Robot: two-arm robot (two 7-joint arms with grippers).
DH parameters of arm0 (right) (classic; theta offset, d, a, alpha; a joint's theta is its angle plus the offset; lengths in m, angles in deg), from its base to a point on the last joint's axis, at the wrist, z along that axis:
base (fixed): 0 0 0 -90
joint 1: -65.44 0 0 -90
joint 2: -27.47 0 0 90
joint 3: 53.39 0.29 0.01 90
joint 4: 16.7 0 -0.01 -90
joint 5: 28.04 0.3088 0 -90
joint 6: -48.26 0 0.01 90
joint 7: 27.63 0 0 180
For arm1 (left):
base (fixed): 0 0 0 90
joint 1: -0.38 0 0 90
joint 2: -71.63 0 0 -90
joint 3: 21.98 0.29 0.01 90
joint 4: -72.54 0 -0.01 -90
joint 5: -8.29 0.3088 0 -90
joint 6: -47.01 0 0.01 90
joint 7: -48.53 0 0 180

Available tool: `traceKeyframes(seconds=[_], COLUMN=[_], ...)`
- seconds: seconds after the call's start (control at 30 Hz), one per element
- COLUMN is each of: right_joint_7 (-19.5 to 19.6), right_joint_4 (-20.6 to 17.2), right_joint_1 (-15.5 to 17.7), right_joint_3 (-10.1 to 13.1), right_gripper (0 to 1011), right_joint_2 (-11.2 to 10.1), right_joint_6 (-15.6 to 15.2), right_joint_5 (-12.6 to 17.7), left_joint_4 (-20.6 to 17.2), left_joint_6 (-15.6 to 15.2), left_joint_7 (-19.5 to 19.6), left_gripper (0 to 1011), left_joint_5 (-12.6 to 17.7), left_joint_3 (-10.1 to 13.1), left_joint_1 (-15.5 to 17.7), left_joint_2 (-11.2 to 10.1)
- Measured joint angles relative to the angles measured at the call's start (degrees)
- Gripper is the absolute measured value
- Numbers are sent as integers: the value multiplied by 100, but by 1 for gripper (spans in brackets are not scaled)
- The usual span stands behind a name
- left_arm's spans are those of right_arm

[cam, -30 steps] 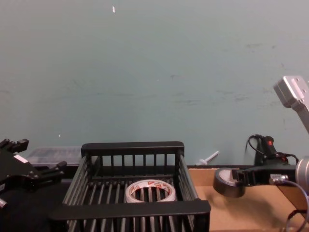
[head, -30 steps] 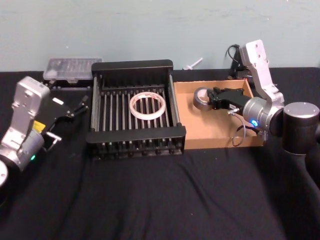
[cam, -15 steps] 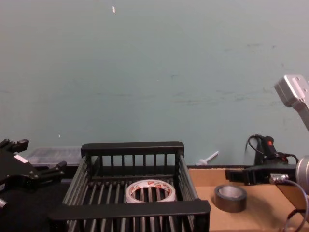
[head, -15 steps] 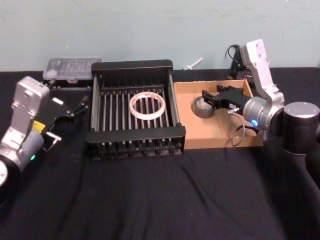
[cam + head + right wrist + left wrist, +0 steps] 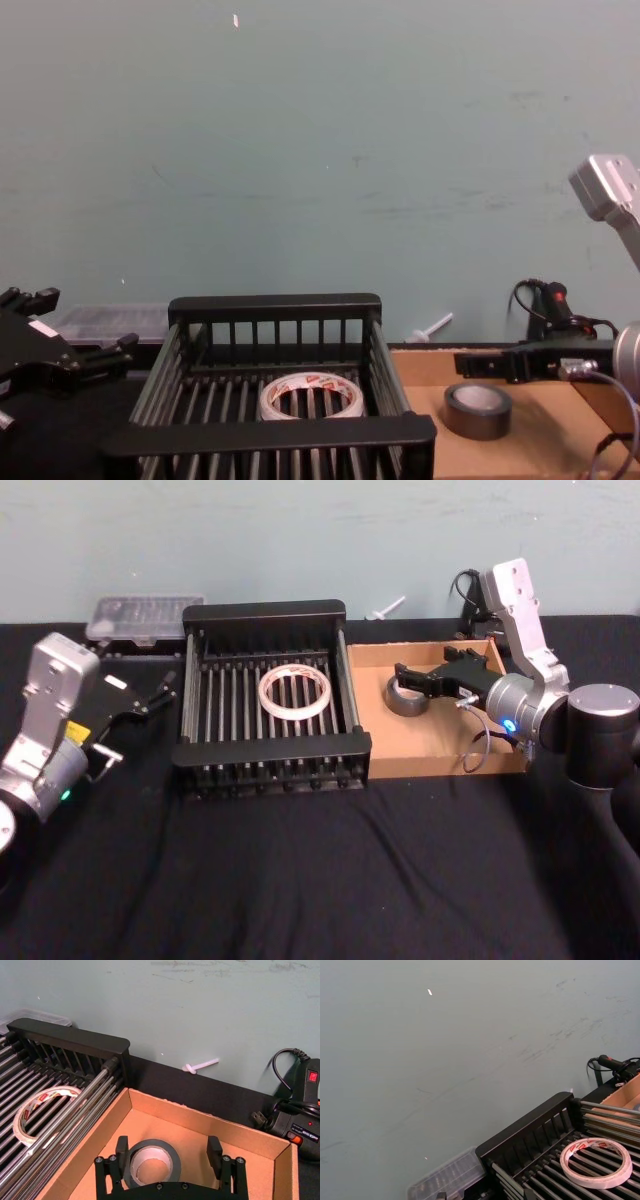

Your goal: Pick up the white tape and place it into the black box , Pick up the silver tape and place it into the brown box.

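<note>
silver tape [image 5: 406, 695] lay flat on the floor of the brown box [image 5: 435, 762], free of the right end effector [image 5: 415, 677], whose fingers stood spread above it, so the drop looked done. white tape [image 5: 295, 691] rested flat on the bars of the black box [image 5: 270, 748], near its middle. both rolls sat where the task wanted them. left end effector [image 5: 158, 692] hung parked over the tabletop [image 5: 300, 880] beside the black box, fingers parted, holding nothing, probably just kept out of the way
</note>
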Motion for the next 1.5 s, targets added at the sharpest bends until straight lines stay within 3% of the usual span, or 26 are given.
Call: traceKeyframes(seconds=[0.47,0.83,0.97,1.1,1.5], right_joint_7=[-4,214,287,281,117], right_joint_4=[-22,-707,-932,-1124,-1359], right_joint_1=[15,455,655,910,1352], right_joint_3=[13,267,334,419,622], right_gripper=[1002,1002,1002,1002,1002], right_joint_2=[-1,-99,-150,-225,-306], right_joint_6=[4,242,511,1019,1675], right_joint_5=[-1,-184,-302,-419,-538], left_joint_4=[0,0,0,0,0], left_joint_6=[0,0,0,0,0], left_joint_7=[0,0,0,0,0], left_gripper=[1001,1001,1001,1001,1001], left_joint_5=[0,0,0,0,0], left_joint_3=[0,0,0,0,0], left_joint_1=[0,0,0,0,0], left_joint_2=[0,0,0,0,0])
